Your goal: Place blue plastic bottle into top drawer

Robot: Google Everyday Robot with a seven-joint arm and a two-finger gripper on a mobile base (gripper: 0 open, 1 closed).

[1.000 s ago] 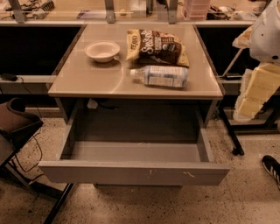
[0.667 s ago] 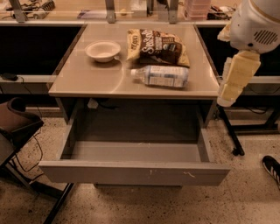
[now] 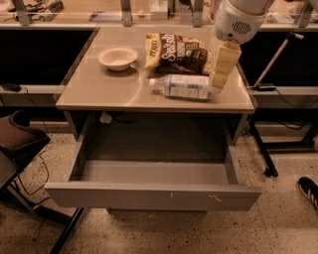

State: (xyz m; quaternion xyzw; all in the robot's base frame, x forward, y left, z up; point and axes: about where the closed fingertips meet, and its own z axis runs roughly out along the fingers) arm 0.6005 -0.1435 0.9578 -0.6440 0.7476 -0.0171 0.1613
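The blue plastic bottle (image 3: 185,86) lay on its side on the tan table (image 3: 94,92), toward the tabletop's 4 o'clock part and close to the front edge. Its long axis ran almost straight from 9 to 3 o'clock. The white cap pointed to 9 o'clock and the base to 3 o'clock, dipping slightly toward the viewer.

The gripper (image 3: 218,82) hung at the bottle's 3 o'clock end, its cream-coloured tip overlapping the base in this view. Whether it was apart or closed could not be told, nor whether it touched the bottle.

Just beyond the bottle, at its 12 o'clock, lay the brown-and-yellow chip bag (image 3: 175,52). A pale bowl (image 3: 118,57) stood at its 10 o'clock, apart from both.

Below the tabletop the top drawer (image 3: 124,194) stood pulled out toward 6 o'clock. Its grey inside was bare, and its flat front panel carried small white scuffs.

The floor (image 3: 278,223) was speckled. A dark chair (image 3: 20,141) sat at the drawer's 9 o'clock and a black shoe (image 3: 309,191) at its 3 o'clock. A long counter (image 3: 74,15) ran behind the table.
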